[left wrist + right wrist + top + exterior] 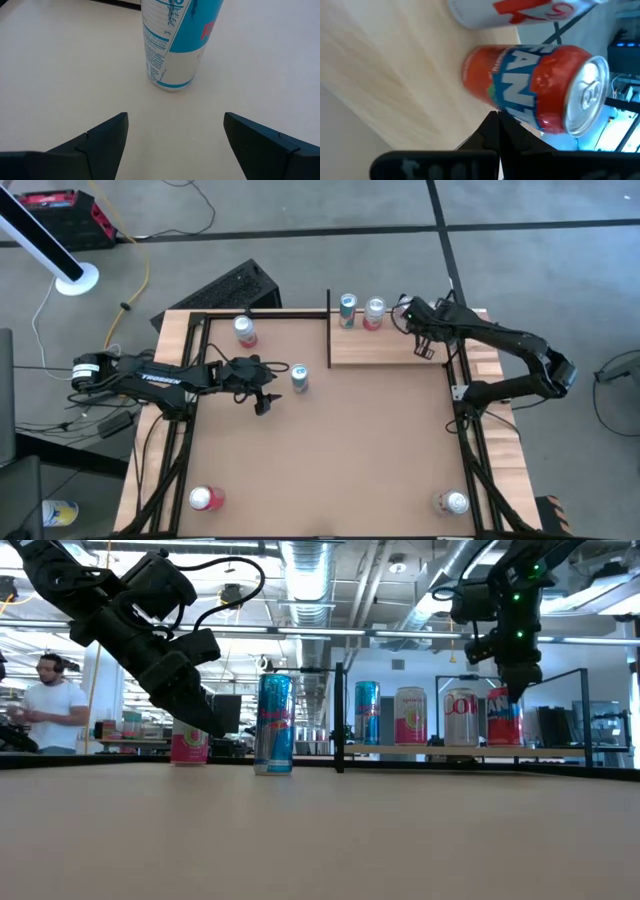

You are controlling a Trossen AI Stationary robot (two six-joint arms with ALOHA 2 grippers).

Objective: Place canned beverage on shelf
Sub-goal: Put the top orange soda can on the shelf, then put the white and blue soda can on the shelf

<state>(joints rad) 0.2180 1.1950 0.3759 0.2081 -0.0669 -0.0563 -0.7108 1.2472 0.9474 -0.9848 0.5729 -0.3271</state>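
A tall blue can [299,377] [274,724] [175,45] stands upright on the brown tabletop. My left gripper [275,386] [175,145] is open just left of it, one finger on either side of the line to the can, touching nothing. The shelf [390,350], a pale wood panel at the far right, carries a row of upright cans: teal [367,712], pink-white [411,715], white [460,717] and orange-red [503,718] [535,85]. My right gripper [425,346] [519,690] [497,131] is shut, right by the orange-red can's top. My right gripper's shut fingertips [496,125] point steeply down at the orange-red can's upper side [520,107], near its top rim. The can stands upright on the shelf. Whether the fingertips touch it I cannot tell.
A pink can [245,330] stands at the far left of the table, a red can [205,498] at the near left corner, another can [452,502] at the near right. A black post [329,330] edges the shelf's left side. A person [45,705] stands in the room behind.
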